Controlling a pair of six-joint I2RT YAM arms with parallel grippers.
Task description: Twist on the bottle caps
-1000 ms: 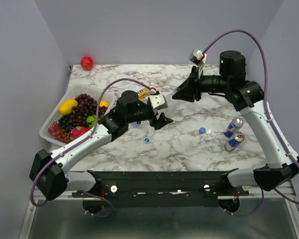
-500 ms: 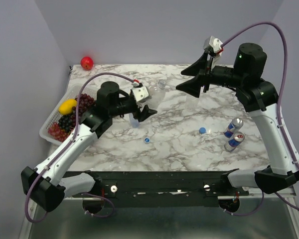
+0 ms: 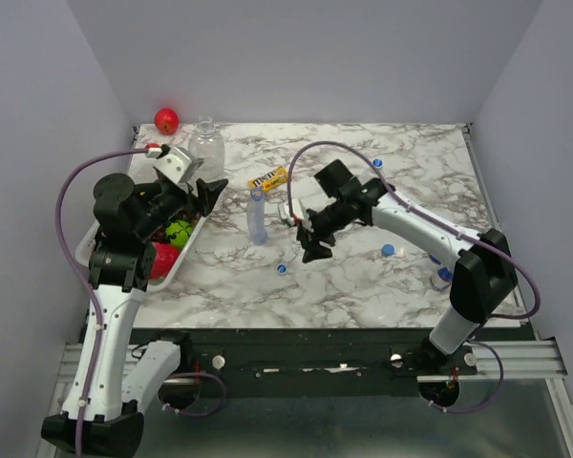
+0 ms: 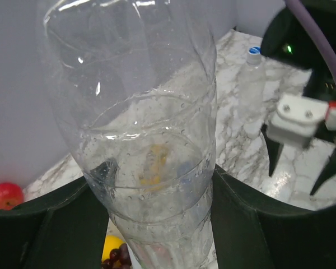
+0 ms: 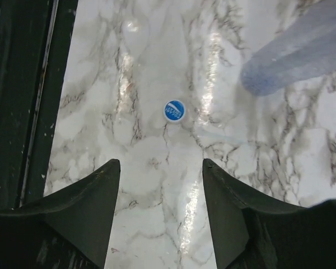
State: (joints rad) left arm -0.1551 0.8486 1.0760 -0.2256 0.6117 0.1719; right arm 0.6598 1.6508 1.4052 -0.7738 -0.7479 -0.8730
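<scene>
A: Left gripper (image 3: pixel 208 191), what has it got?
B: It is pinching the wide colourless bottle (image 4: pixel 151 140), ribbed and beaded with droplets inside, held upright at the rear left of the desk (image 3: pixel 363 286), above the fruit basket (image 3: pixel 180 260). The right gripper (image 5: pixel 160 163) hangs spread, low over the middle of the desk. A blue cap (image 5: pixel 175 110) with white print lies flat just beyond its fingertips.
A: The other bottles?
B: The slim blue-tinted bottle (image 3: pixel 258 215) stands upright just left of the right gripper. A second cap (image 3: pixel 389 250) lies on the marble to the right of that arm.
A: Changed from half a second ago?
B: Much. The left arm was out over the middle and has swung back to the left. The right arm was high at the rear right and has come down.
A: Anything unclear?
B: The cans (image 3: pixel 441 276) are mostly hidden behind the right arm, the basket behind the left. A third cap (image 4: pixel 253 51) seems to sit on a further clear bottle (image 4: pixel 252 89), but I cannot tell whether it is screwed on
</scene>
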